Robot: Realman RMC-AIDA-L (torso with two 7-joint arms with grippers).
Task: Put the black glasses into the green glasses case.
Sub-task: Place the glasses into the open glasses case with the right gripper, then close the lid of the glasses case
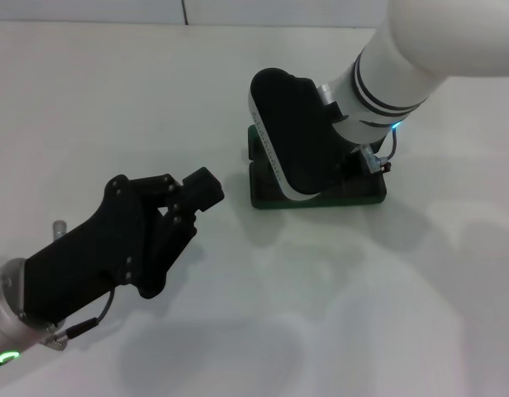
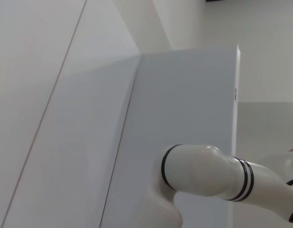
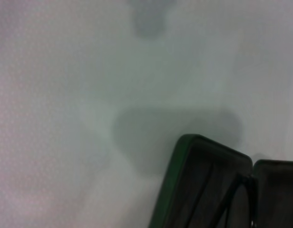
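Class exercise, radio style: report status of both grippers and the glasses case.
Right gripper over the open dark green clamshell glasses case. Left gripper idle beside it. Thin black bar, maybe glasses, inside; nothing else on white table.

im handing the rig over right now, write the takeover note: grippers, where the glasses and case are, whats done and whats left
Left gripper: off to the left of the case, above the table, holding nothing.
Right gripper: directly over the green glasses case, its fingers hidden under the wrist housing.
Case: open on the table; the right wrist view looks into the dark lining, where a thin dark bar, possibly part of the black glasses, crosses it. Whether they are fully seated cannot be told; the right gripper still holds them.
Left: confirm the glasses are in and let go, withdraw the right arm.
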